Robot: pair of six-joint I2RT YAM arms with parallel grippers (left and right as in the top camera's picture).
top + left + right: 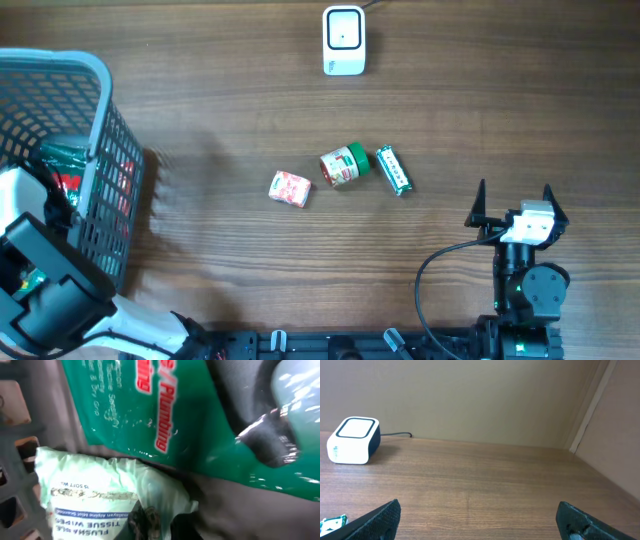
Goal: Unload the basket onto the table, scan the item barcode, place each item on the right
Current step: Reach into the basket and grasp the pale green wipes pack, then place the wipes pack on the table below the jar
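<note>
Overhead showed a dark wood-grain surface (220, 90) filling the whole frame, with no room visible at all. A white barcode scanner (344, 40) sat at the far edge, about centre. A grey mesh basket (70, 66) took up the left side. Near the middle lay three loose bits in a row: a small pink box (290, 188), a jar with a green lid (343, 166) on its side, and a green tube (394, 170) just right of the jar. The right end effector (514, 192) hung over bare wood at the near right, fingers spread wide with nothing between them. The left arm (40, 280) came in from the near-left corner and dipped into the basket, so its end effector was partly hidden from above.

Right wrist view was the only one that gave any room: a plain beige wall (470, 395) behind the surface, a corner (585, 415) off to the right, and the scanner's cable (395, 435) running along the foot of the wall.

Left wrist view was the closest look inside the basket. A pale mint pack of tissue wipes (100, 485) lay against the mesh wall, right beside a glossy green pouch (190, 415) with red lettering. So the item was down in the basket, well apart from the scanner. The left end effector was pressed together, but that view was too close and blurry to tell whether it pinched anything.
</note>
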